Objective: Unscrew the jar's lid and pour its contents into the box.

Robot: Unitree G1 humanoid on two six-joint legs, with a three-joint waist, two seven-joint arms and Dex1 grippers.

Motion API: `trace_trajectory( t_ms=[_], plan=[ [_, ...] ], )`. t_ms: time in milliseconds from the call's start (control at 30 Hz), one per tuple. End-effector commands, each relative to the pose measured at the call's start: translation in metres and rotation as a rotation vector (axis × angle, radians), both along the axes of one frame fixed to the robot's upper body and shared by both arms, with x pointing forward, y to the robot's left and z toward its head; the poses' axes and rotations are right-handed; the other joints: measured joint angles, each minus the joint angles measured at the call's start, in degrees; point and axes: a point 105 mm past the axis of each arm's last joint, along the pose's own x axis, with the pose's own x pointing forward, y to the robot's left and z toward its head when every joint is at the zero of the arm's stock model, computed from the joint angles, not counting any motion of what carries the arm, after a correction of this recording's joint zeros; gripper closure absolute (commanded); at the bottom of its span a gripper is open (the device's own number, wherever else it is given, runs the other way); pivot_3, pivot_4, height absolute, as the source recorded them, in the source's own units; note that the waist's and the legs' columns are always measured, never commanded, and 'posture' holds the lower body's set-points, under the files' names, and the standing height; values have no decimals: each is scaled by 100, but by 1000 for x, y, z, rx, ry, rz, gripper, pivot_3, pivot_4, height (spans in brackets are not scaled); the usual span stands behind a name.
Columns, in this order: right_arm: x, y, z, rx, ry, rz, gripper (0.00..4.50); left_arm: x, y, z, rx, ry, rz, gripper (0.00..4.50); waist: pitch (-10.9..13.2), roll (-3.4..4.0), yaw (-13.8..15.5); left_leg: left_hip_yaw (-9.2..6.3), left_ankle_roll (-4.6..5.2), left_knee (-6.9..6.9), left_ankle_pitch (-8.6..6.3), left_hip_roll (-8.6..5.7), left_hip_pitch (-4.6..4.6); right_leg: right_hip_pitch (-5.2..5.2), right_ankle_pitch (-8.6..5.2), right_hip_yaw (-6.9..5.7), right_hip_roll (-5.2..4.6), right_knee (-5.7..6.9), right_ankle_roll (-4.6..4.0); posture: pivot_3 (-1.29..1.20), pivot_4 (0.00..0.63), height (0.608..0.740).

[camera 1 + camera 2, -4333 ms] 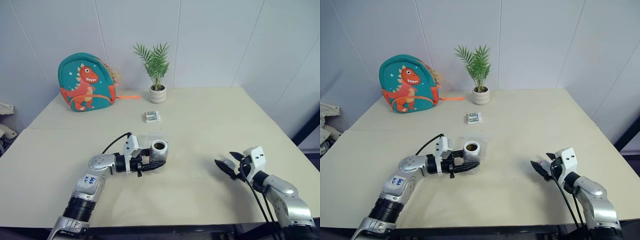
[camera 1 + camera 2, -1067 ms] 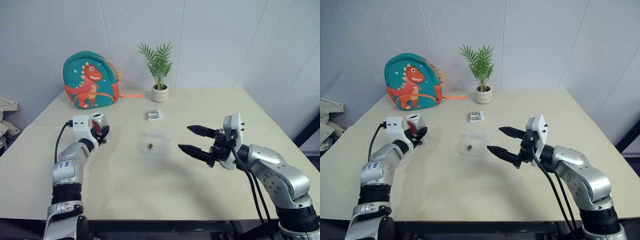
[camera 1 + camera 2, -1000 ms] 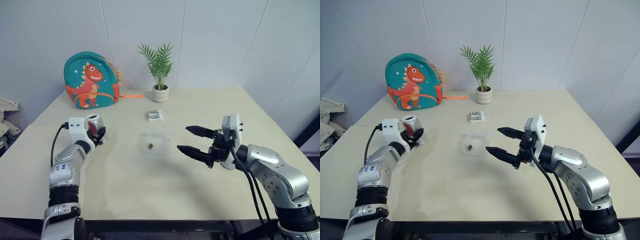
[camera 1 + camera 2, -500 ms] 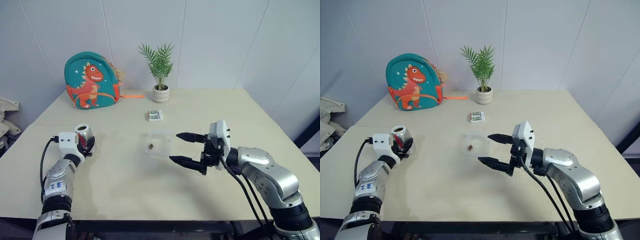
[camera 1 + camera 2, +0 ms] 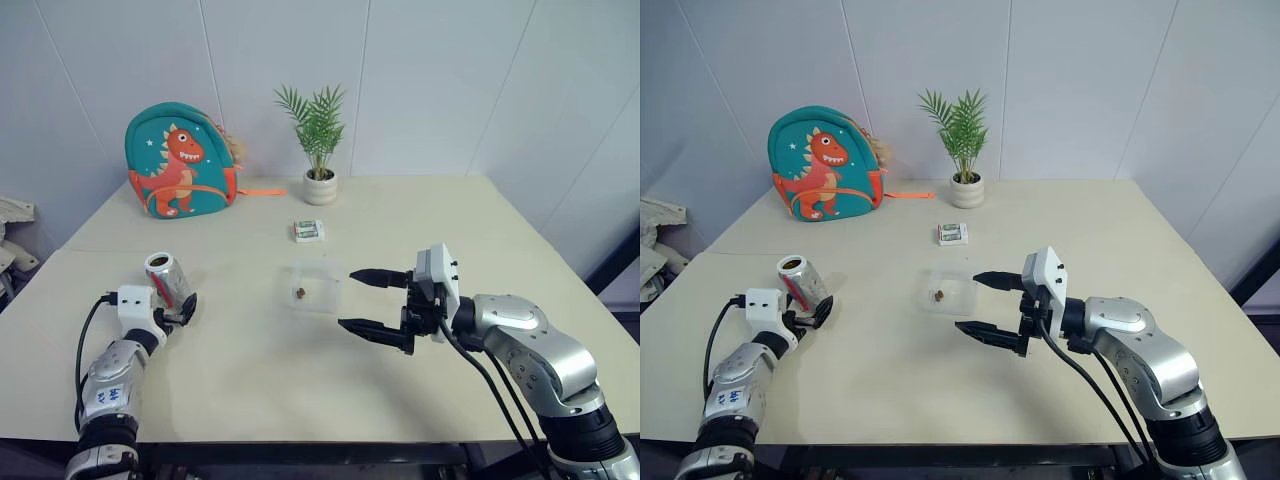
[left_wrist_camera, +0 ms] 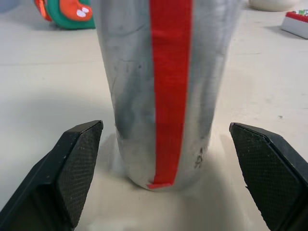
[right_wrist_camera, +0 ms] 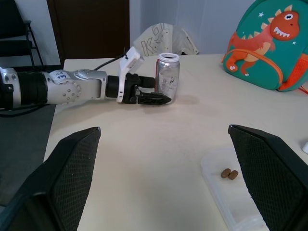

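The silvery jar (image 5: 167,280) with a red stripe stands lidless on the table at the left; it shows close up as the jar (image 6: 163,86). My left gripper (image 5: 180,305) is open, its fingers (image 6: 72,163) standing on either side of the jar's base and apart from it. The clear box (image 5: 313,287) lies mid-table with small brown contents (image 5: 300,292) inside, also seen as contents (image 7: 229,173). My right gripper (image 5: 348,298) is open, pointing left just right of the box, holding nothing. The lid is out of view.
A teal dinosaur backpack (image 5: 180,160) and a white plant pot (image 5: 320,187) stand at the table's far edge. A white-and-green packet (image 5: 308,231) lies behind the box. The table's left edge runs close to the jar.
My left hand came down and back toward the left with the jar, stood it on the table and opened, letting it go. The right gripper stays open by the box.
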Motion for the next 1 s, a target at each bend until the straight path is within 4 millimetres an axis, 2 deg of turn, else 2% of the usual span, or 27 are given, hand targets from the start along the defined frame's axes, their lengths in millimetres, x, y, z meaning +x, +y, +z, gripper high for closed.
trace_trajectory(
  t_ms=[33, 167, 333, 467, 533, 600, 767, 1000],
  plan=[
    [-4, -7, 7, 9, -36, -10, 0, -17, 10, 21, 26, -52, 7, 13, 0, 0, -3, 1, 0, -5, 0, 1, 1, 0, 0, 0, 0, -3, -1, 0, 150, 740],
    [-5, -12, 7, 13, -43, -16, 0, -40, 13, 25, 25, -26, -53, 13, 0, 0, -11, 1, -1, -21, 0, 3, 7, 0, -2, 7, -2, -16, -3, 0, 150, 740],
    [0, -27, 8, 11, -89, -82, 0, -67, 1, 35, 174, 17, -217, 13, 0, 0, -27, 1, 0, -31, -1, 3, 15, 8, -4, 6, -8, -31, -8, 0, 150, 740],
    [6, -52, 1, -42, -147, -172, 0, -80, -43, 59, 274, -37, -495, 13, 0, 0, 41, 5, 1, -37, -1, 1, 16, 17, -5, -6, -19, -47, -13, 0, 150, 740],
    [5, -60, -3, -78, -170, -191, 0, -84, -64, 65, 340, -43, -633, 13, 0, 0, 48, -1, 3, -37, -2, -2, 16, 29, -7, -17, -29, -60, -17, 0, 150, 740],
    [5, -70, -6, -109, -184, -199, 0, -82, -79, 71, 390, -52, -741, 13, 1, 3, 28, 4, 5, -43, -4, -6, 21, 35, -6, -15, -33, -71, -18, 0, 150, 740],
    [14, -99, -16, -166, -129, -266, 0, -67, -101, 86, 437, -93, -889, 13, 2, 4, 0, 7, 8, -49, -4, -1, 36, 60, -1, -21, -17, -91, -17, 0, 150, 740],
    [0, -104, -16, -196, -111, -241, 0, -65, -104, 79, 487, -63, -996, 13, 4, 6, -127, 7, 9, -65, -5, 9, 37, 59, -3, -19, -2, -99, -17, 0, 150, 740]
  ],
)
